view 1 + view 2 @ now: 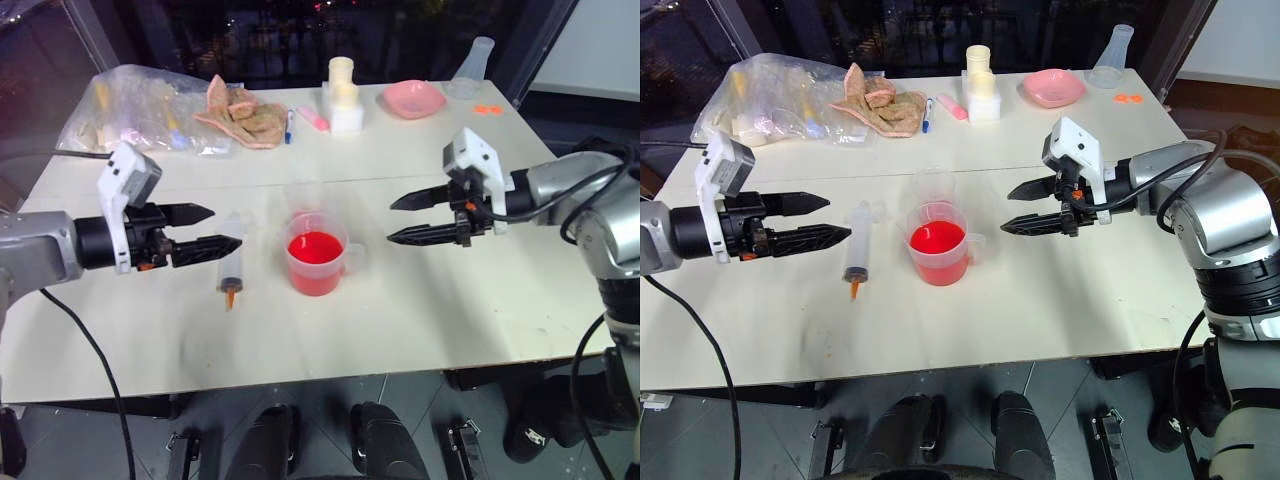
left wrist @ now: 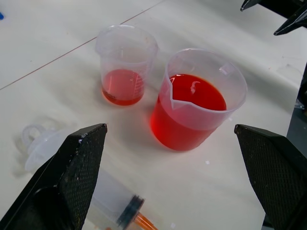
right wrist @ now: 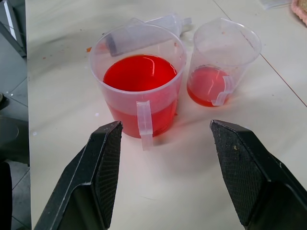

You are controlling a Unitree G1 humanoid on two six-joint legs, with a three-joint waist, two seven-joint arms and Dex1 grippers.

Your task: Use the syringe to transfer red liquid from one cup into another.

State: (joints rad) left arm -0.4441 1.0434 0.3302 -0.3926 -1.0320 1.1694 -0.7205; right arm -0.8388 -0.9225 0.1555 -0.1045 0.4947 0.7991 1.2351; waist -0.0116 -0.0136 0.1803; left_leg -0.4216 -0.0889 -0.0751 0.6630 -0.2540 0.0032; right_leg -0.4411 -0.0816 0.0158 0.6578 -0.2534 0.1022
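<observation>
Red liquid (image 1: 314, 249) fills the handled measuring cup (image 1: 318, 257) at the centre of the frame, on the white table (image 1: 450, 310) between two empty, spread grippers

Left gripper (image 1: 205, 231) hovers at middle left, its black fingers parted and holding nothing, with the syringe (image 1: 231, 273) lying flat on the table just beside and below its fingertips, orange tip toward the lower edge. Right gripper (image 1: 410, 218) hangs at middle right, fingers also apart and empty, pointing toward the cups. Just behind the measuring cup, toward the top of the frame, stands the narrower cup (image 2: 125, 64) with a shallow layer of red in its bottom; the wrist views show it very close beside the measuring cup. Along the upper edge lie a plastic bag (image 1: 140, 105), a pink bowl (image 1: 414, 98) and a clear conical flask (image 1: 472, 68)
</observation>
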